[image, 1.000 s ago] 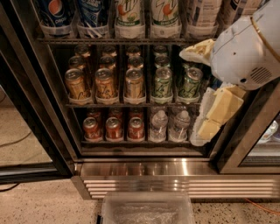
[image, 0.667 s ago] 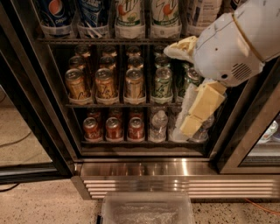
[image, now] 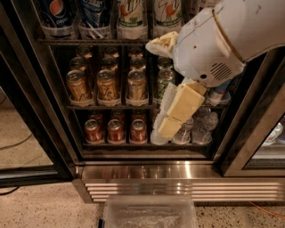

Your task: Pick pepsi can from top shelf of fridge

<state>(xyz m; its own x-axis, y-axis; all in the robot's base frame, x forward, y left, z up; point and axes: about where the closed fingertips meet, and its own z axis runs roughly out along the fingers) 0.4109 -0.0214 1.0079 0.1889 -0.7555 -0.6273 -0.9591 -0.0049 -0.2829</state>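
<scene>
The dark blue pepsi can (image: 57,13) at 11 o'clock has glossy printed metal skin. The thin wire top shelf (image: 102,41) is dull metal. The black-framed fridge (image: 40,111) has a ribbed, brushed stainless steel base (image: 178,178) with a soft shine. Just right of centre, the gripper (image: 158,87) has matt cream fingers (image: 182,104), parted, below a smooth white plastic shell (image: 209,40).

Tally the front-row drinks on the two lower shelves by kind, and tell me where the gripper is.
Gold cans: 3
Green cans: 1
Blue cans: 1
Red cans: 3
Water bottles clearly seen: 2
Total showing: 10
The gripper hangs in front of the right-hand drinks, perhaps hiding more.
</scene>
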